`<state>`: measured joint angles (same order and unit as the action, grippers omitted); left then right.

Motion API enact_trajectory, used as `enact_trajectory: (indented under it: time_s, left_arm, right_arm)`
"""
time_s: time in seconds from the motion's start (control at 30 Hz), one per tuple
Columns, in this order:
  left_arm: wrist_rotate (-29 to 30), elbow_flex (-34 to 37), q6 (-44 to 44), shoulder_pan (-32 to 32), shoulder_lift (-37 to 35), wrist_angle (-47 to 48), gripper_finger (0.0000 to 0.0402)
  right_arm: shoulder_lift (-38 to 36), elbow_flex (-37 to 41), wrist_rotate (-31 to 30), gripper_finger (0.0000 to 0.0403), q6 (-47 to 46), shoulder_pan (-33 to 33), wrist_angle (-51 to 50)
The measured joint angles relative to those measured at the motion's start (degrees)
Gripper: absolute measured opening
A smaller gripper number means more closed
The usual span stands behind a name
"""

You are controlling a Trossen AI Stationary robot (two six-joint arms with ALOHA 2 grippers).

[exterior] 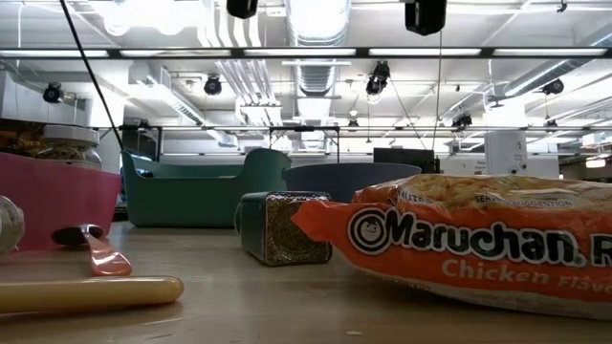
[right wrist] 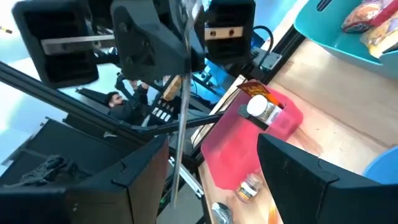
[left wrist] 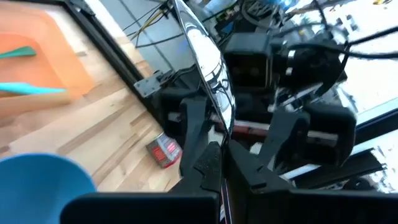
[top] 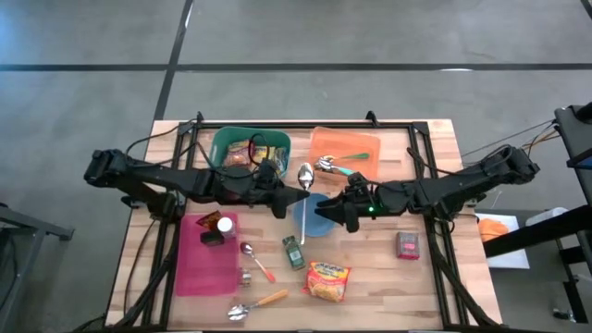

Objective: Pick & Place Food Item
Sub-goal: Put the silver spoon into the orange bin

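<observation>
So both arms meet over the middle of the wooden surface. The left claw is clenched on the handle of a big metal spoon, which sticks up between the two arms. The right claw sits just across from it, fingers spread with the spoon handle just beyond them, not gripping anything. It hangs over the blue bowl. The ramen packet lies flat near the front edge, with a small green spice jar just beside it. The teal bin and orange tray are along the back edge, and the pink mat is toward the front left.
</observation>
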<state>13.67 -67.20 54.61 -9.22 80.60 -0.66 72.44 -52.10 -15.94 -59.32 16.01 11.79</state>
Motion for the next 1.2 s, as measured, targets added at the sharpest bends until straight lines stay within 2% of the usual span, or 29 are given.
enact_trajectory:
  time_s: [0.2,0.43,0.67,0.8,1.07,1.2]
  left_arm:
    - [-1.15,-0.29,-0.63,1.09,1.26,-4.77,0.0]
    - [-4.95,-3.24,-0.67,2.0,5.49,-4.99,0.0]
    - [-7.3,-5.01,-0.86,2.66,6.68,-4.89,0.0]
    - [-7.35,-4.99,-0.86,2.9,6.58,-4.84,0.0]
    - [-7.55,-4.79,-1.31,2.98,6.58,-3.95,0.0]
    - [-7.76,-4.79,-1.27,3.07,6.58,-3.8,0.0]
  right_arm:
    - [0.0,0.0,0.13,0.0242,-0.01,-0.11,0.88]
    - [0.0,0.0,0.96,0.0242,-0.01,-0.09,0.74]
    - [0.0,0.0,0.98,0.0235,0.26,-0.04,0.5]
    - [0.0,0.0,1.01,0.0187,0.7,-0.04,0.42]
    - [0.0,-0.04,2.91,0.0024,3.01,-0.31,0.87]
    - [-0.02,-0.02,4.05,0.0013,2.8,-0.44,0.72]
